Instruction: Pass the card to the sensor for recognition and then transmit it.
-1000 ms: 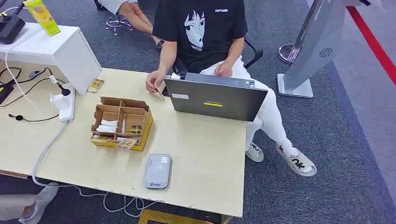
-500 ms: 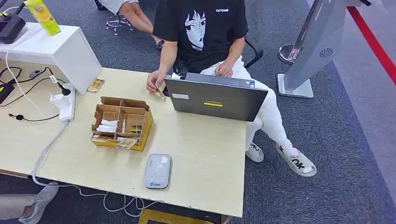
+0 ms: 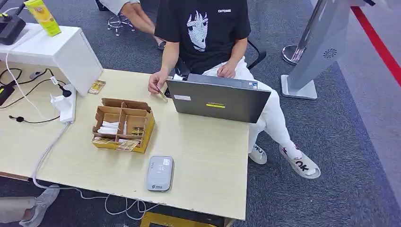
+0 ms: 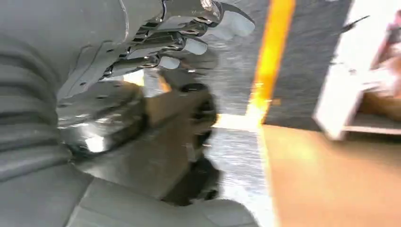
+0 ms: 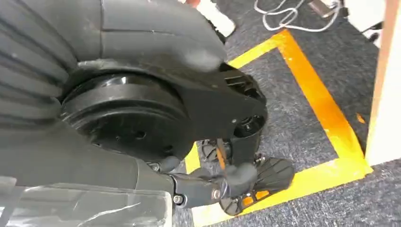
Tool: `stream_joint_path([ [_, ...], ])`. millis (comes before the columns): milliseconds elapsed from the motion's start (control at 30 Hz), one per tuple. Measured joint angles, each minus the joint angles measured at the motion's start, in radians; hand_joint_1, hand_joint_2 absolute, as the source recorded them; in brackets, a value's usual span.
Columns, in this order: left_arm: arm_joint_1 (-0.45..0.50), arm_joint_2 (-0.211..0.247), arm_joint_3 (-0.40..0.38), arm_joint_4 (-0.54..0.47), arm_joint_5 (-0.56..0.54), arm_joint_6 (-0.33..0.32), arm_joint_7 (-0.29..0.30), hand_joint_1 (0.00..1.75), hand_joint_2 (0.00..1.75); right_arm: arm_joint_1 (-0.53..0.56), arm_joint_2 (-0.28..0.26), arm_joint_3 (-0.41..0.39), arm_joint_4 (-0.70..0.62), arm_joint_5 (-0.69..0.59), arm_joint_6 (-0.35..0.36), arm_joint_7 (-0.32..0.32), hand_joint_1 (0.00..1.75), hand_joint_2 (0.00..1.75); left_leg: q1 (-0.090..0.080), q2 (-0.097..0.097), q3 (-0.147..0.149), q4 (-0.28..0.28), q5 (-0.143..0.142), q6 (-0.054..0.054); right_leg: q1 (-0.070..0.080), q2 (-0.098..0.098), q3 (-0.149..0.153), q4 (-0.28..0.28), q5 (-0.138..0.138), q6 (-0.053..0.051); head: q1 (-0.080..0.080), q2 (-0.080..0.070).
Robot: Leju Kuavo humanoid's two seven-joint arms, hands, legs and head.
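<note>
Surface: pale wooden rectangular table [image 3: 198, 156], its top lit evenly.
- Grey rounded card sensor [image 3: 159, 173] lying flat near the table's 6 o'clock edge.
- Brown cardboard box with compartments [image 3: 124, 124], just beyond the sensor toward 11 o'clock; white packets and small printed cards lie in its compartments.
- Dark grey open laptop [image 3: 217, 99] at 2 o'clock from the box, its lid back facing the camera.
- White power strip [image 3: 66, 105] with white cable at 9 o'clock from the box; a loose patterned card [image 3: 97, 86] at 11 o'clock, beside a white cabinet [image 3: 56, 49].
- Thin yellowish card [image 3: 162, 95] pinched in the hand of a seated person in a black printed T-shirt [image 3: 203, 33], held above the table between box and laptop.

Room: grey carpet [image 3: 340, 156] with a red stripe at far right, a silver stand [image 3: 317, 47] at 2 o'clock, yellow floor tape.

Robot:
- Left hand [image 4: 156, 52] in the left wrist view, blurred, fingers stretched out and apart, nothing in them.
- Right hand [image 5: 222, 182] in the right wrist view, over carpet and yellow tape; how far open cannot be told.

Change from half a second back: table items lie in the same places; the person's hand and card sit almost unchanged, barely shifted.
</note>
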Motion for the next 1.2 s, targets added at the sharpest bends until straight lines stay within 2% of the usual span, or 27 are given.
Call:
stream_joint_path([
  [300,0.056,-0.038,0.069,-0.241,0.08,0.044,-0.063,0.0,1.75,-0.026,0.004,0.044,0.024,-0.15,-0.031,-0.029,0.0,1.75,0.0,0.0,0.0,0.0,0.0,0.0,0.0,0.0,0.0,0.0,0.0,0.0,0.0,0.0],
  [800,0.186,-0.092,0.089,-0.717,0.161,0.236,-0.218,0.0,1.75,-0.061,0.01,0.103,0.061,-0.345,-0.031,-0.079,0.0,1.75,0.0,0.0,0.0,0.0,0.0,0.0,0.0,0.0,0.0,0.0,0.0,0.0,0.0,0.0],
  [1000,0.231,-0.112,0.089,-0.888,0.146,0.313,-0.287,0.0,1.75,-0.068,0.011,0.126,0.071,-0.402,-0.031,-0.107,0.0,1.75,0.0,0.0,0.0,0.0,0.0,0.0,0.0,0.0,0.0,0.0,0.0,0.0,0.0,0.0],
  [1200,0.266,-0.129,0.07,-1.078,0.055,0.367,-0.348,0.0,1.75,-0.076,0.017,0.154,0.081,-0.437,-0.031,-0.138,0.0,1.75,0.0,0.0,0.0,0.0,0.0,0.0,0.0,0.0,0.0,0.0,0.0,0.0,0.0,0.0],
])
